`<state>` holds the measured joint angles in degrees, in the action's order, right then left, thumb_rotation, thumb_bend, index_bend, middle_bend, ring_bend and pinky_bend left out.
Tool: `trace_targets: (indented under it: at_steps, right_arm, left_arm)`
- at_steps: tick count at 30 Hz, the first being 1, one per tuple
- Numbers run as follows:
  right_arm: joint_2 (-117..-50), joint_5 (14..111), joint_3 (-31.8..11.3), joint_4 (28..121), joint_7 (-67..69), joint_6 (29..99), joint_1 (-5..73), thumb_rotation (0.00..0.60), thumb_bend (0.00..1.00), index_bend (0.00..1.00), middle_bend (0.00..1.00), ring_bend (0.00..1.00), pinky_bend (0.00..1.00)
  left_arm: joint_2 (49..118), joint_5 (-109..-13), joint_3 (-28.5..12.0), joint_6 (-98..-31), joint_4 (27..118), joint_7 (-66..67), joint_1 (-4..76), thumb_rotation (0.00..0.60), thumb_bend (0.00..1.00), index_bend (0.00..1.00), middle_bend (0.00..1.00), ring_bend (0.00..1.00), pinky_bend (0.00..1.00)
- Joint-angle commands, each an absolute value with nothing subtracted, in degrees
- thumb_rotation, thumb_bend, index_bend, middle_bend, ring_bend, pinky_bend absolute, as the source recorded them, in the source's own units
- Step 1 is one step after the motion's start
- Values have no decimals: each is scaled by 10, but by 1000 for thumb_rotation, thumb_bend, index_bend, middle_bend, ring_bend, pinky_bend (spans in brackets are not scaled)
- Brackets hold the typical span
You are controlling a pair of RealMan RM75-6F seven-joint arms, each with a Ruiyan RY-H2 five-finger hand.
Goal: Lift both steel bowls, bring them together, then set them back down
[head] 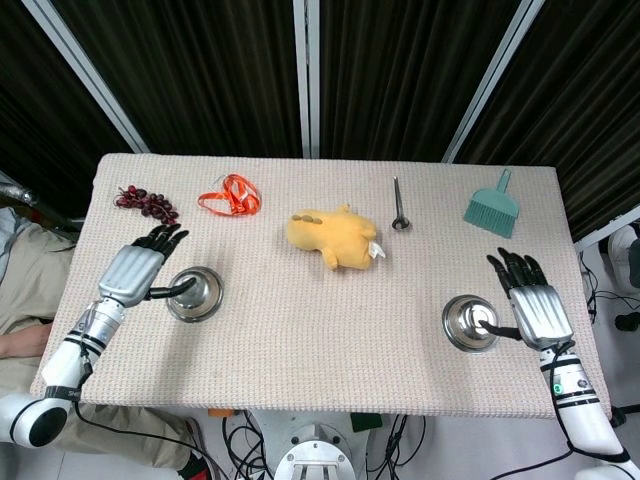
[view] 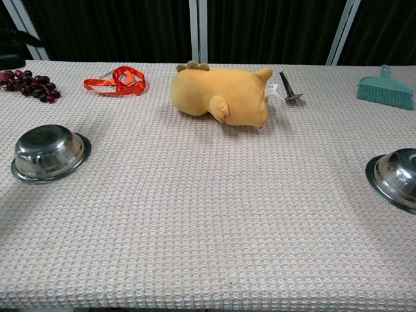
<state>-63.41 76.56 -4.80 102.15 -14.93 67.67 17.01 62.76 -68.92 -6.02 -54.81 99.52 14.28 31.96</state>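
Two steel bowls sit upside down on the woven table cover. The left bowl [head: 194, 293] [view: 49, 153] sits near the table's left edge, the right bowl [head: 470, 322] [view: 395, 177] near its right edge. In the head view my left hand [head: 135, 272] hovers flat just left of the left bowl, fingers spread, with its thumb reaching to the bowl's rim. My right hand [head: 530, 305] hovers just right of the right bowl, fingers spread, with its thumb over that rim. Neither bowl is lifted. The chest view does not clearly show either hand.
A yellow plush toy [head: 333, 236] lies mid-table between the bowls. Along the far side are dark grapes [head: 145, 200], an orange ribbon [head: 231, 194], a metal spoon-like tool [head: 399, 207] and a teal brush [head: 492, 206].
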Motion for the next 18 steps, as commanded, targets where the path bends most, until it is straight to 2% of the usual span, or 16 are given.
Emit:
trace_targets:
  at_steps: [1, 5, 14, 17, 18]
  right_arm:
    - [-598, 670, -15, 1082, -240, 586, 205, 520, 294, 0, 0, 0, 53]
    - [-624, 642, -10, 1070, -256, 573, 215, 520, 294, 0, 0, 0, 53]
    - [-664, 613, 1, 1038, -270, 563, 226, 521, 294, 0, 0, 0, 53]
    - [-671, 612, 2, 1032, -267, 565, 227, 520, 294, 0, 0, 0, 53]
    - [-673, 613, 2, 1029, -266, 567, 227, 520, 294, 0, 0, 0, 53]
  left_arm:
    - [614, -635, -46, -504, 1020, 201, 350, 11, 123, 0, 0, 7, 233]
    - [640, -608, -45, -487, 995, 211, 365, 96, 123, 0, 0, 7, 232]
    - [705, -597, -20, -446, 914, 236, 393, 131, 125, 0, 0, 4, 215]
    - [724, -596, -9, -444, 900, 249, 397, 210, 126, 0, 0, 0, 205]
    - [728, -599, -8, -448, 896, 250, 397, 260, 126, 0, 0, 0, 202]
